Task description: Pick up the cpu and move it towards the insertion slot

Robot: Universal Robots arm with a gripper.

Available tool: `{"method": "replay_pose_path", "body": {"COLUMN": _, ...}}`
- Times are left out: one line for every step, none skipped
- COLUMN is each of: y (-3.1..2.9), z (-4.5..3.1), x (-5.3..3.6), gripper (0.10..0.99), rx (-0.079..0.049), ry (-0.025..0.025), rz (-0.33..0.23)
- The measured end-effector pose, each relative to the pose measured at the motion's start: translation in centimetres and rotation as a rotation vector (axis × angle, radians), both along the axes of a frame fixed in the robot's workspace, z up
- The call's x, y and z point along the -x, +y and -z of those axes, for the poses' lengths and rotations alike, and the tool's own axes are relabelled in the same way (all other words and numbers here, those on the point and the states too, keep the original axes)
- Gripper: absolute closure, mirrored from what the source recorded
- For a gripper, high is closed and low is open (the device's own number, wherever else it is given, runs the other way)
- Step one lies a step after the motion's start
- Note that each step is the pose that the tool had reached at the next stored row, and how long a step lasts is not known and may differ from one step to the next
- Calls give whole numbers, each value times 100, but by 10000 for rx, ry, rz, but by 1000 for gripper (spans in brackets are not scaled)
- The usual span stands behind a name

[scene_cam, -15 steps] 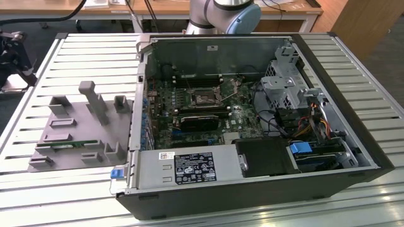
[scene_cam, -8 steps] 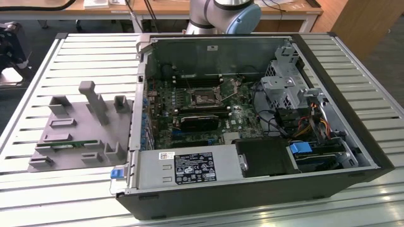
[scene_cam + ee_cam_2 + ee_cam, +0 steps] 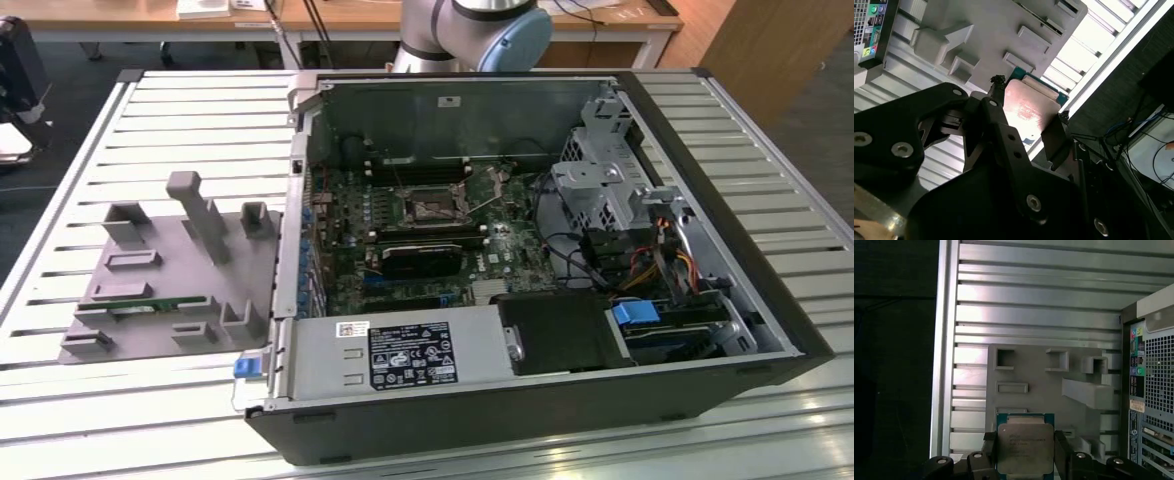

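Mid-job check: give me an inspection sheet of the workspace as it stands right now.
Surface: slatted metal table carrying the grey tray and the open computer case.
Job's things: cpu held apart from the tray; insertion slot on the board inside the case.
Clutter: green memory stick lying on the tray.
Grippers: tool shut on the cpu's opposite edges.
Cables: black and coloured wires inside the case, at the exterior view's right.
Surroundings: wooden desk and arm base beyond the table.
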State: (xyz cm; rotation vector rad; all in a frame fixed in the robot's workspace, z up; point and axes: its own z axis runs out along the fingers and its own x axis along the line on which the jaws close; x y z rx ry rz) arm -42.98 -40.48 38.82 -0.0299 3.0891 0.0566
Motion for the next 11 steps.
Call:
{"method": "replay_pose_path", "body": {"y": 0, "z": -30, "x": 0, "gripper": 545, "rx": 0, "ry": -5, "rz": 0}}
{"method": "replay_pose_path", "body": {"y": 0, "z": -62, "x": 0, "gripper": 545, "rx": 0, "ry": -10, "rz": 0}}
{"method": "replay_pose_path", "body": {"y": 0, "z": -94, "x": 0, "gripper": 545, "rx": 0, "ry": -15, "rz": 0}}
{"method": "replay_pose_path", "body": {"y": 0, "z": -123, "x": 0, "gripper": 545, "rx": 0, "ry": -21, "rz": 0}}
{"method": "replay_pose_path", "body": {"y": 0, "z": -149, "x": 0, "gripper": 545, "rx": 0, "ry": -26, "rz": 0}}
{"method": "replay_pose_path", "body": {"y": 0, "z": -172, "x": 0, "gripper": 545, "rx": 0, "ry": -30, "rz": 0}}
{"method": "replay_pose_path", "body": {"y": 0, "z": -198, "x": 0, "gripper": 545, "rx": 0, "ry": -32, "rz": 0}}
{"method": "replay_pose_path", "body": {"y": 0, "z": -223, "x": 0, "gripper": 545, "rx": -1, "ry": -36, "rz": 1}}
{"method": "replay_pose_path", "body": {"y": 0, "z": -245, "x": 0, "gripper": 545, "rx": 0, "ry": -38, "rz": 0}}
{"method": "replay_pose_path", "body": {"y": 0, "z": -257, "x": 0, "gripper": 545, "rx": 0, "ry": -39, "rz": 0}}
{"method": "replay_pose_path", "body": {"y": 0, "z": -259, "x": 1, "gripper": 545, "rx": -1, "ry": -40, "rz": 1}}
